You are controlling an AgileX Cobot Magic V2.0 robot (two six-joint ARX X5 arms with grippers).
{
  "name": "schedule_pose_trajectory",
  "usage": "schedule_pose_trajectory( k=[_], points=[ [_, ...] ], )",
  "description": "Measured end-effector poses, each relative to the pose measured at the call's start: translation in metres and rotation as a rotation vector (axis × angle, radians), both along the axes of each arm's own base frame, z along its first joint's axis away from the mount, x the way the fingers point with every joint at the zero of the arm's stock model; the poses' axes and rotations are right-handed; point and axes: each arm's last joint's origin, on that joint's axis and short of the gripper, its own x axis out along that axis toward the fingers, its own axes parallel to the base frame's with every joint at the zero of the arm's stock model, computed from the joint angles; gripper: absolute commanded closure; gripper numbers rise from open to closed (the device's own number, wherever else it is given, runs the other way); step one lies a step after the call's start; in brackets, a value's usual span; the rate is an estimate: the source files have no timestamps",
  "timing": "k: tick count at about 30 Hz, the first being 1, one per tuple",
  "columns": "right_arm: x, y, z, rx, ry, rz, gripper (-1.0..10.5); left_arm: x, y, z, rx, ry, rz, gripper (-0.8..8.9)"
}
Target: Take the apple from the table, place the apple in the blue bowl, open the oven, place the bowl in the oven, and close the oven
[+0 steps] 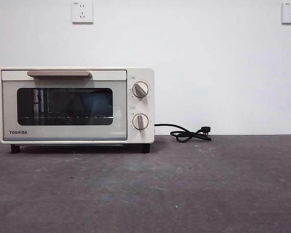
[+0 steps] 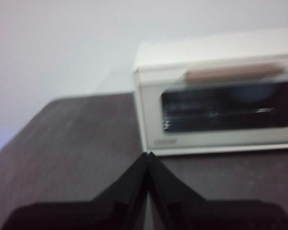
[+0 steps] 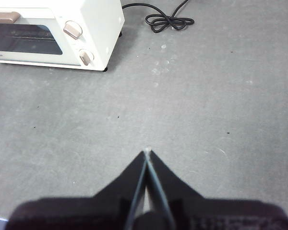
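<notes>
Front view, left to right. Oven (image 1: pixel 76 106) sits at left-centre of the frame on the table (image 1: pixel 184 189), door shut. Tan bar handle (image 1: pixel 58 74) runs along the door's top edge; the dark glass window (image 1: pixel 64 106) shows a wire rack inside and the blue bowl dimly at its right part. "TOSHIBA" printed in dark letters at the door's lower left. Two round knobs (image 1: pixel 140 90) stacked on the right panel; the small markings around them are too fine to read. Black cord (image 1: pixel 189 133) lies coiled right of the oven by the wall. Two white wall sockets (image 1: pixel 82 12) at the upper edge.

No apple visible in any view.

Left gripper (image 2: pixel 148 155): jaws pressed together, empty, facing the oven door; view blurred. Right gripper (image 3: pixel 147 152): jaws together, empty, over bare table.
</notes>
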Motion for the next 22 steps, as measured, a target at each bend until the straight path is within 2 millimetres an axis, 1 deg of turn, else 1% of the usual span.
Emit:
schedule_pose_trajectory(
  k=[2, 5, 9, 12, 16, 17, 22],
  points=[
    [0.0, 0.0, 0.0, 0.0, 0.0, 0.0, 9.5, -0.002, 0.0, -0.015, -0.017, 0.0, 0.008, 8.17],
    [0.0, 0.0, 0.0, 0.0, 0.0, 0.0, 9.5, -0.005, 0.0, -0.03, -0.028, -0.012, 0.009, 8.17],
    [0.0, 0.0, 0.0, 0.0, 0.0, 0.0, 9.5, -0.006, 0.0, -0.044, -0.035, -0.03, 0.009, 8.17],
    [0.0, 0.0, 0.0, 0.0, 0.0, 0.0, 9.5, -0.004, 0.0, -0.053, -0.036, -0.002, -0.003, 8.17],
    [0.0, 0.0, 0.0, -0.001, 0.0, 0.0, 9.5, -0.003, -0.002, -0.067, -0.042, 0.055, -0.067, 8.17],
    [0.0, 0.0, 0.0, 0.0, 0.0, 0.0, 9.5, -0.003, -0.002, -0.069, -0.043, 0.078, -0.075, 8.17],
    [0.0, 0.0, 0.0, -0.001, 0.001, 0.0, 9.5, -0.003, -0.002, -0.069, -0.016, 0.076, -0.083, 8.17]
  ],
)
